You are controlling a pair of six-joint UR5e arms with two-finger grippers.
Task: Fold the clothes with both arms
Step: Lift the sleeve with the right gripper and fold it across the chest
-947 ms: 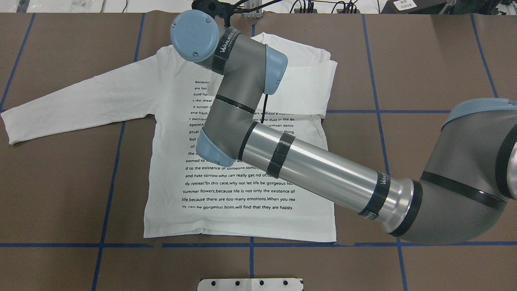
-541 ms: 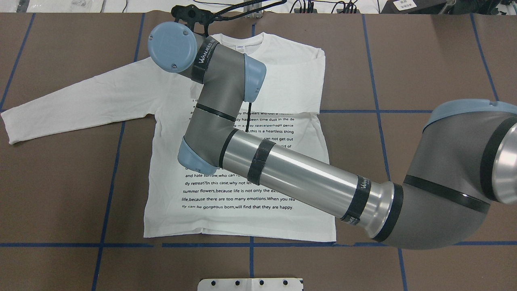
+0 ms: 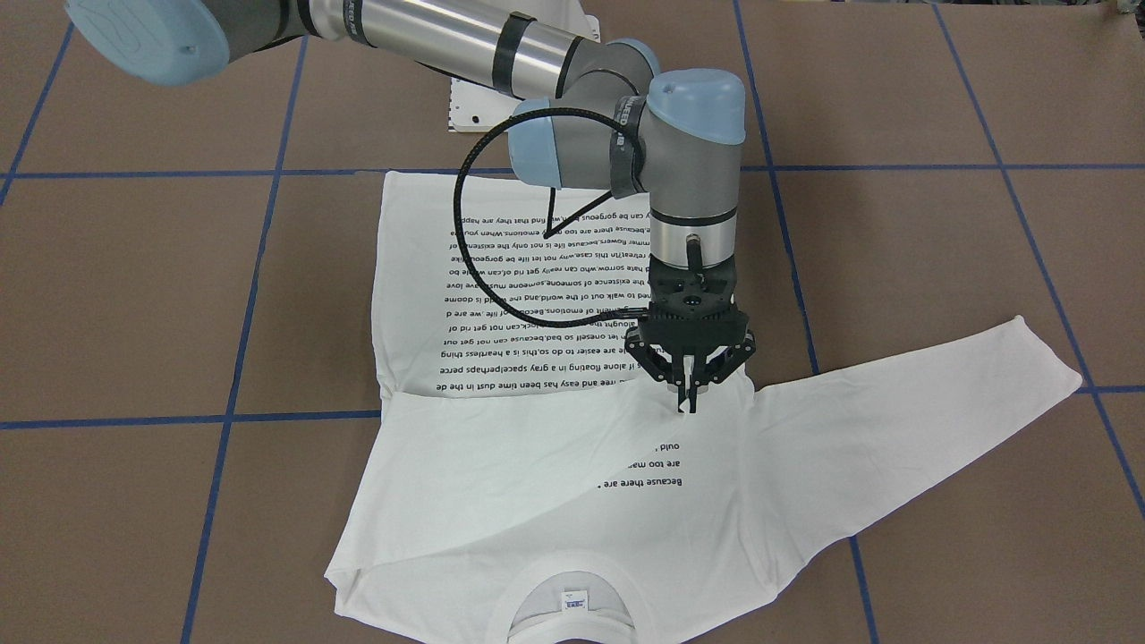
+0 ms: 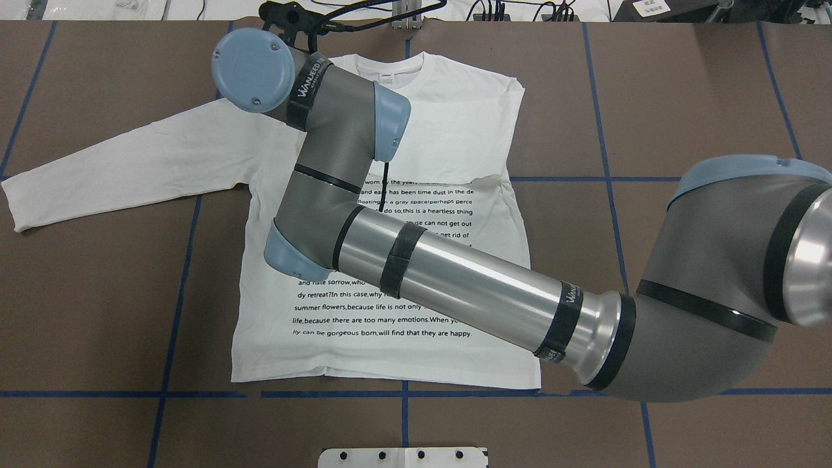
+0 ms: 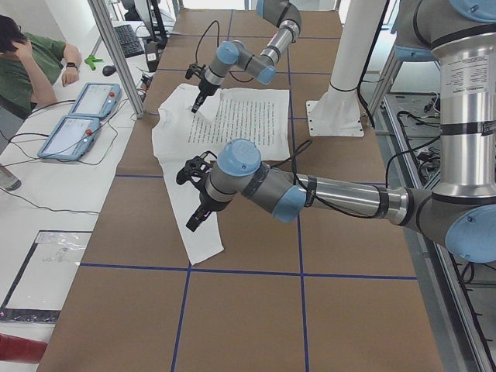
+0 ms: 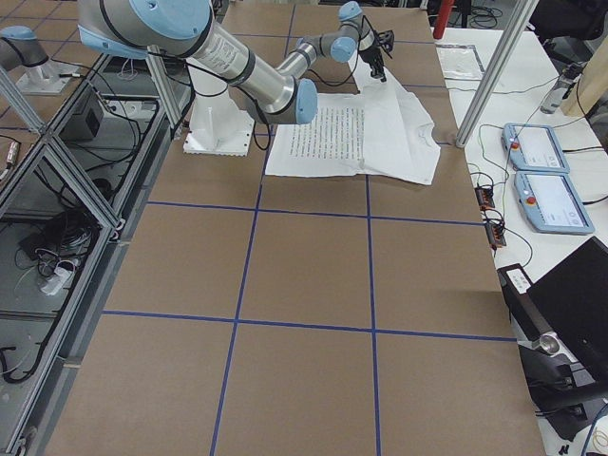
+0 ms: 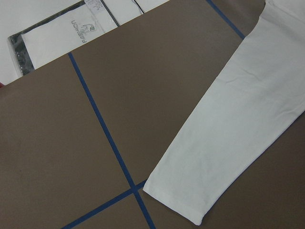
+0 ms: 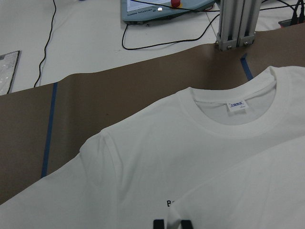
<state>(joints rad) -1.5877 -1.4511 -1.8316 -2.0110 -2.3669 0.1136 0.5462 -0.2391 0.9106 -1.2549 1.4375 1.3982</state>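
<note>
Shirt [image 3: 555, 465] is lying flat on the table [image 3: 134, 295], text side up, collar [image 3: 565, 586] twd the edge away from the robot. One side is lying folded over the chest. R gripper [image 3: 690, 400] is pointing down at a slant, fingers nearly together, pinching that folded layer's edge. Other sleeve [image 3: 912, 411] is stretching out sideways. L gripper [image 5: 198, 209] is hovering over its cuff end; it's wide open.
</note>
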